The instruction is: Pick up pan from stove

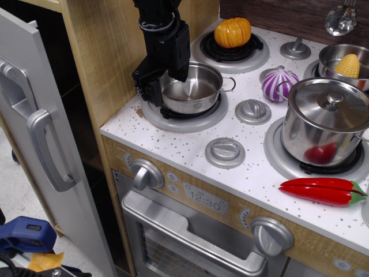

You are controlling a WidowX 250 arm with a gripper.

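The pan (196, 89) is a small shiny steel pan with wire loop handles. It sits on the front-left burner (181, 118) of the stove (190, 156), which has a white speckled top. My black gripper (163, 78) comes down from above at the pan's left rim. One finger (146, 82) is outside the wall and the other (180, 60) is over the inside. The jaws stand apart around the rim and look open. The pan's left handle is hidden behind the gripper.
A larger lidded steel pot (326, 121) stands on the front-right burner, with a red chili pepper (323, 191) in front of it. A purple onion (279, 83), an orange pumpkin (232, 32) and a bowl with corn (349, 64) are behind. A wooden cabinet wall (106, 57) rises at the left.
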